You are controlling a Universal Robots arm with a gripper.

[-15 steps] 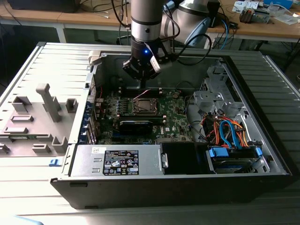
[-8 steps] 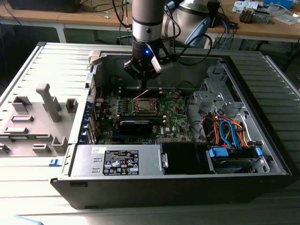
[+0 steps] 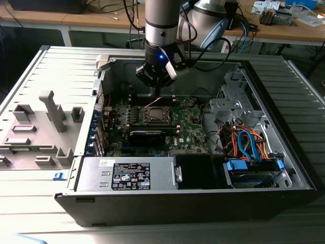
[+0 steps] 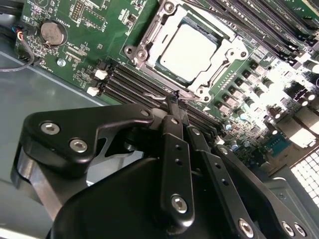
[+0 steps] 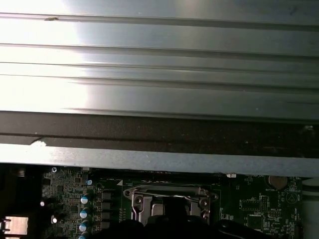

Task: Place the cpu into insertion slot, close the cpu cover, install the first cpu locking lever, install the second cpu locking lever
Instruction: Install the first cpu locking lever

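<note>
Inside the open case (image 3: 284, 117) in the exterior view, green board (image 3: 188, 124) lying flat, slot (image 3: 156, 115) near its middle with cover (image 3: 163, 108) shut over it. Arm standing straight above, claw (image 3: 156, 86) hanging just over the slot's far edge, a thin lever (image 3: 153, 103) rising at a slant from the socket toward the tips. Grey fixture tray (image 3: 35, 132) on the case's left, right up against it. In the second wrist view, cpu (image 4: 188, 52) seated flat in the slot (image 4: 149, 37), pale face showing through the cut-out of the cover (image 4: 219, 74), so placing and closing look done. Claw (image 4: 175, 102) with fingers (image 4: 174, 149) pressed together, tips right at the bent wire end of the lever (image 4: 158, 97) beside the socket's edge; clamped on the wire or merely touching, hard to say. Probably held there to work that lever down and under its catch. Coin cell (image 4: 52, 33) well off toward the board's corner. In the first wrist view, ribbed table top (image 5: 159, 74) above, socket frame (image 5: 169, 196) below it, looking down on the board from above.
</note>
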